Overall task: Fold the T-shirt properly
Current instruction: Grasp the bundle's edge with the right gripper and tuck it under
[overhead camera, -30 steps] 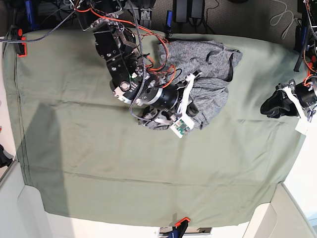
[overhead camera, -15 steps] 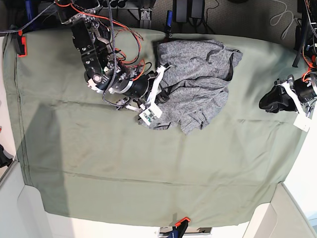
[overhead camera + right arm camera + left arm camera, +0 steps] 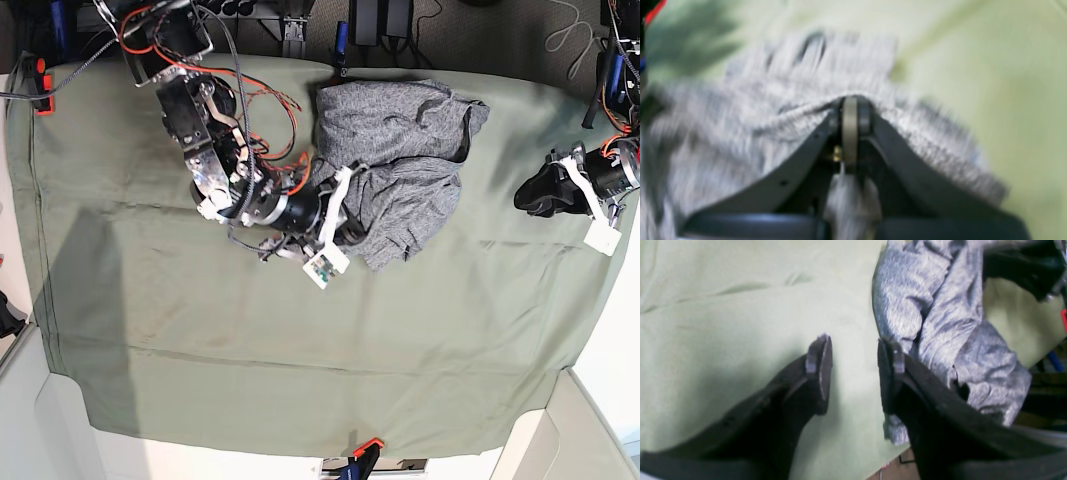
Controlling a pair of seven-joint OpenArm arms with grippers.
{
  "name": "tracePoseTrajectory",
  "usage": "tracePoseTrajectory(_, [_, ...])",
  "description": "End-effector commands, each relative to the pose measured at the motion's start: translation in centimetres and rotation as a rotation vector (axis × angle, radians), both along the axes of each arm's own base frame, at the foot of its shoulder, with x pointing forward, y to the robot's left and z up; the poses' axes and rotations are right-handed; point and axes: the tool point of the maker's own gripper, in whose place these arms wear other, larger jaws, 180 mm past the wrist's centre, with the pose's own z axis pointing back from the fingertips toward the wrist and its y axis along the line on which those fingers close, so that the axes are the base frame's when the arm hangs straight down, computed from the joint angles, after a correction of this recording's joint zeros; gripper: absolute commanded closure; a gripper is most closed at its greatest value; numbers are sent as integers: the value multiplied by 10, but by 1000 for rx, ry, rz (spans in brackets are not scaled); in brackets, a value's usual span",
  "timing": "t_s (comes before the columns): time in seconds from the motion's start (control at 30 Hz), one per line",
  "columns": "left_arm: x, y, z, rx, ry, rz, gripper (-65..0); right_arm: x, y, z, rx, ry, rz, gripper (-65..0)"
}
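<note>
The heathered grey T-shirt (image 3: 400, 140) lies crumpled at the back middle of the table. My right gripper (image 3: 352, 218) is at its lower left edge, shut on a fold of it. The blurred right wrist view shows the T-shirt (image 3: 740, 140) draped across the closed fingertips of that gripper (image 3: 850, 103). Far to the right, my left gripper (image 3: 522, 200) hovers apart from the shirt. Seen from the left wrist, this gripper (image 3: 853, 353) stands open over bare cloth, nothing between its fingers, the T-shirt (image 3: 940, 323) bunched just beyond its right finger.
An olive-green cloth (image 3: 300, 340) covers the whole table, with slight creases. Red clamps hold it at the back left (image 3: 40, 85) and the front edge (image 3: 365, 445). Orange and black cables (image 3: 270, 110) trail from the right arm.
The right arm swung left with the shirt's lower edge, then came back right and forward, still holding the hem raised. The left gripper drifted slightly left and stays open.
</note>
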Motion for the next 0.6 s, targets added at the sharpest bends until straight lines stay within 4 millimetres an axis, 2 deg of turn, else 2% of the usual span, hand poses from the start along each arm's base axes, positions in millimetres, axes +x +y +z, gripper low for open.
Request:
tracePoseTrajectory(0.0, [5,3,13,5,-38,-12,-256,16,17,27,67,-55,6,0])
tracePoseTrajectory(0.1, [-2,3,7,8,-14,-13,-255,38,40,38,81,-59,17,0])
tracePoseTrajectory(0.17, [-7,3,5,6,-2,-15,-255,52,48,51,112,-89,41,0])
tracePoseTrajectory(0.27, [-11,3,1,10,15,-17,-255,73,47,68,103,-139,41,0])
tracePoseTrajectory(0.43, [-21,3,-6,7,44,-18,-255,94,47,100,93,-214,44,0])
tracePoseTrajectory(0.5, [-22,0,-5,5,47,-27,-255,97,43,101,48,-202,50,0])
tracePoseTrajectory(0.57, [-20,-6,2,4,26,-51,-255,96,37,94,-14,-151,56,0])
